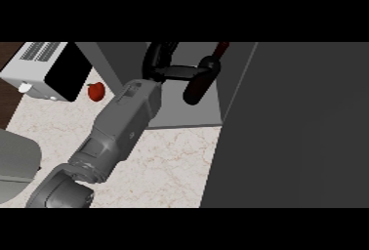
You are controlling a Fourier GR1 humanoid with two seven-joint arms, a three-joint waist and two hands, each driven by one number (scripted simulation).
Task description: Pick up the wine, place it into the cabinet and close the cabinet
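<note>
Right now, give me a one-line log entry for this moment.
phase: placing | left hand: open, letting go of wine bottle inside cabinet | cabinet door: open | right hand: not in view

White boxy toaster with black side point(47, 71) at counter's far left; small red round fruit point(96, 91) just beside it on beige marble counter point(173, 166).

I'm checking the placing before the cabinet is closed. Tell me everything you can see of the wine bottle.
The wine bottle is dark, nearly black, with a glossy glass-like look and a reddish neck pointing up and to the right toward the picture's top. It is upright, not tilted. A black hand's thumb reaches across its upper part, hiding part of the body; its rounded lower end rests on the cabinet floor. It shows inside the open cabinet, beside the dark cabinet door. No label is readable.
</note>
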